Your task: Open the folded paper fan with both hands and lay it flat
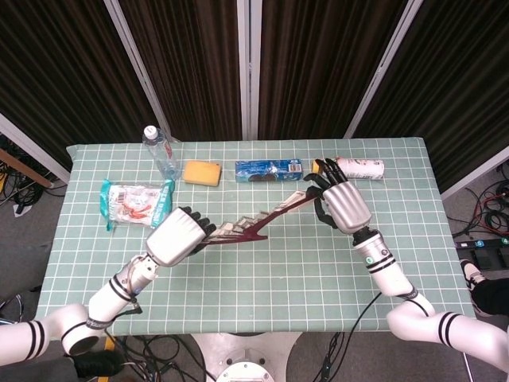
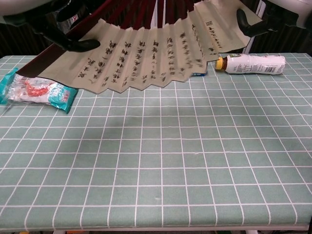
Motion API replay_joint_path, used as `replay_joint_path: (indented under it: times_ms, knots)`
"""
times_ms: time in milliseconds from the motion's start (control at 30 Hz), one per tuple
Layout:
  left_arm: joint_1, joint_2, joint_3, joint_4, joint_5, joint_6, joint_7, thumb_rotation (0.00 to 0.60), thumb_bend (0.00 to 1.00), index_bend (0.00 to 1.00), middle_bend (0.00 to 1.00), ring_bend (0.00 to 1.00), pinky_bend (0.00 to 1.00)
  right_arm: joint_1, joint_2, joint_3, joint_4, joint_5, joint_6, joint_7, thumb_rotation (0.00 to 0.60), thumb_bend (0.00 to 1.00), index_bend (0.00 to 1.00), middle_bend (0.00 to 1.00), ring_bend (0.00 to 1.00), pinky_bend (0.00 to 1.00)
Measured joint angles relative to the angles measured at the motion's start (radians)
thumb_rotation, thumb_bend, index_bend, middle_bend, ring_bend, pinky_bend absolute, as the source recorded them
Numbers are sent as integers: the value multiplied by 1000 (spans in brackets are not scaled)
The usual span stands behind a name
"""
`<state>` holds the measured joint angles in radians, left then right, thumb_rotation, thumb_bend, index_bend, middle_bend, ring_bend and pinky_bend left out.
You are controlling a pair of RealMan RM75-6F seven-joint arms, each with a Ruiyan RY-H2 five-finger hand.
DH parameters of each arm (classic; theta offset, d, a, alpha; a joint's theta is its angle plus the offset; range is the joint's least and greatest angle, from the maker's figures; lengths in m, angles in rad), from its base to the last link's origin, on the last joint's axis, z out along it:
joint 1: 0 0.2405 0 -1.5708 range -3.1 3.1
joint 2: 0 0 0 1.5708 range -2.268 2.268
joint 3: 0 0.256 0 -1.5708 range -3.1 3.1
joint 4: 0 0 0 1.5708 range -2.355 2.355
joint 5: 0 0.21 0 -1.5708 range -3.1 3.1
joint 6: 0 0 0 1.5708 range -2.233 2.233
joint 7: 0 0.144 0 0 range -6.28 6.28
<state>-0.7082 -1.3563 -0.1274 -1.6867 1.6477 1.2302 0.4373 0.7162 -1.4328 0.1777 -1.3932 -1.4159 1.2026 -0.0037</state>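
Head view. The fan [image 1: 258, 223] is spread and held in the air above the middle of the green checked worktop [image 1: 398, 239], seen nearly edge-on as a dark red strip. The left hand [image 1: 179, 236] grips the fan's left end, fingers [image 1: 200, 223] curled around it. The right hand [image 1: 342, 203] holds the fan's right end, fingers [image 1: 322, 177] closed on the outer rib. Behind the fan, along the far edge, lie a clear bottle [image 1: 159, 150], a sponge [image 1: 202, 172], a blue packet [image 1: 269, 169] and a white bottle [image 1: 362, 168]. A snack bag [image 1: 137, 202] lies left of the fan.

Chest view. The fan [image 2: 146, 61] shows its beige pleated face with black writing, arching above the worktop [image 2: 156, 161] without touching it. Dark fingers [image 2: 73, 44] pinch its left edge; others [image 2: 251, 27] clamp its right edge. The white bottle [image 2: 253, 63] lies right of the fan, and the snack bag [image 2: 36, 90] lies below its left end.
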Motion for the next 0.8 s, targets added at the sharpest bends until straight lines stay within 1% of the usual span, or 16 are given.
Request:
replay_joint_path:
  times_ms: [67, 133, 333, 533, 667, 800]
  knots:
    - [3, -30, 1, 29, 4, 3, 88, 600, 319, 685, 724, 752, 816, -12, -21, -7, 44, -21, 33, -25, 600, 742, 656, 265, 9, 0]
    - [5, -52, 2, 51, 6, 4, 149, 600, 319, 684, 722, 752, 816, -27, -45, -16, 90, -43, 67, -49, 600, 741, 648, 265, 9, 0]
    - [17, -113, 9, 109, 12, 13, 294, 600, 319, 676, 714, 747, 816, -64, -97, -27, 190, -81, 151, -106, 600, 741, 635, 264, 7, 0]
    - [29, -180, 24, 156, 18, 18, 380, 600, 318, 666, 703, 739, 809, -99, -152, -39, 304, -98, 200, -151, 600, 741, 624, 264, 4, 0]
    - [35, -219, 31, 189, 31, 28, 427, 600, 319, 659, 694, 727, 783, -127, -197, -49, 378, -103, 229, -150, 600, 741, 615, 264, 2, 0]
    - [44, -255, 43, 190, 37, 32, 474, 600, 319, 651, 686, 725, 772, -167, -246, -60, 450, -102, 259, -131, 600, 740, 604, 264, 1, 0]
